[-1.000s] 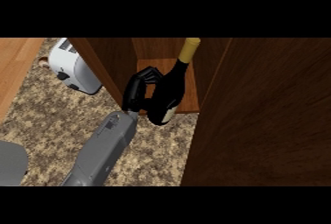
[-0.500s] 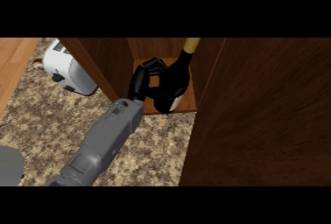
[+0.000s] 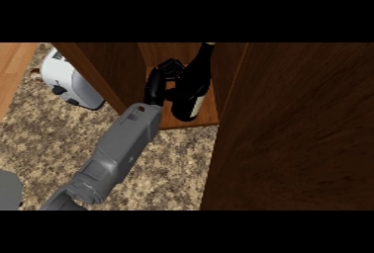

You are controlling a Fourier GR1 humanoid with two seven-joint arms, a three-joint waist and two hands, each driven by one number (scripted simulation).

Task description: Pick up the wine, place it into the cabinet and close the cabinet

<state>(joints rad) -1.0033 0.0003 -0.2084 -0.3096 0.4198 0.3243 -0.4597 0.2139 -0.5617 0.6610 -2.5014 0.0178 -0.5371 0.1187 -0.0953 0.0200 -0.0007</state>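
The dark wine bottle (image 3: pixel 194 91), with a pale patch at its base, is inside the open wooden cabinet (image 3: pixel 120 69). Its base is just above the cabinet's floor (image 3: pixel 208 121), and its neck points up and away into the cabinet. My left hand (image 3: pixel 159 81) reaches in from the lower left on a grey forearm. Its fingers are curled round the bottle's left side. The right hand does not show.
The cabinet's open door (image 3: pixel 292 133) fills the right side as a big dark wooden panel. A white appliance (image 3: pixel 70 81) stands on the speckled counter (image 3: pixel 168 168) left of the cabinet. A grey piece of the robot (image 3: pixel 7 190) sits at the lower left edge.
The left arm has stretched further into the cabinet, carrying the bottle deeper in and more upright. Its base now sits over the cabinet floor.
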